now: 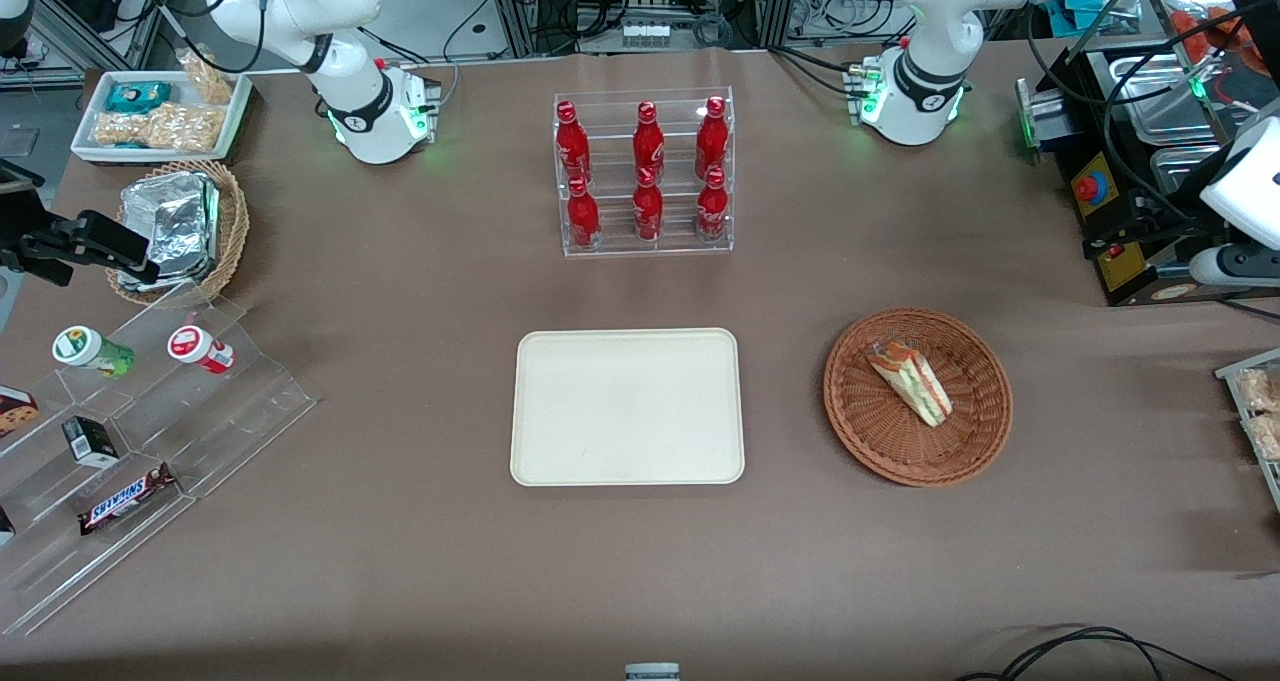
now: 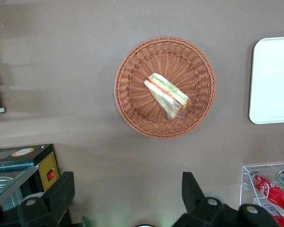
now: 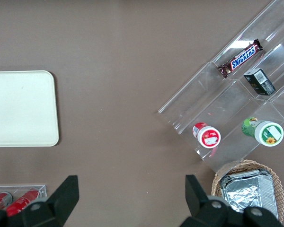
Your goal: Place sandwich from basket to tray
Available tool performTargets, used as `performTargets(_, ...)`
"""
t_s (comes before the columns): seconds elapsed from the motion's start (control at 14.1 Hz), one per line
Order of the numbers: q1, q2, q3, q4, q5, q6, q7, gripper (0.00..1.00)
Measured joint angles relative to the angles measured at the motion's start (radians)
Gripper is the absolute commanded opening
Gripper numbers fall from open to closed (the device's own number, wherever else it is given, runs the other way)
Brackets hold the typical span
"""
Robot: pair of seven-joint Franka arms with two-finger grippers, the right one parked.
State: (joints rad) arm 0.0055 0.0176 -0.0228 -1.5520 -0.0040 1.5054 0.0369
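The sandwich [image 1: 909,382] lies in the round wicker basket [image 1: 975,436] at the right of the front frame, beside the cream tray [image 1: 627,407] at centre, both on the brown tabletop [image 1: 400,291]. The pincer [image 2: 128,198] hangs high over the table beside the basket, fingers [image 2: 61,191] spread wide, holding nothing.

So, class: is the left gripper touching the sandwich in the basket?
Apart. The left wrist view shows the gripper, fingers open, hanging high over bare table beside the basket, a wide gap from the sandwich.
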Motion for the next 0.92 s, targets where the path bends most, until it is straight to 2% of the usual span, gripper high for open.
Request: performTargets(0.92,-0.001,0.007,-0.003,-0.005,0.0,-0.032,-0.057,1.0)
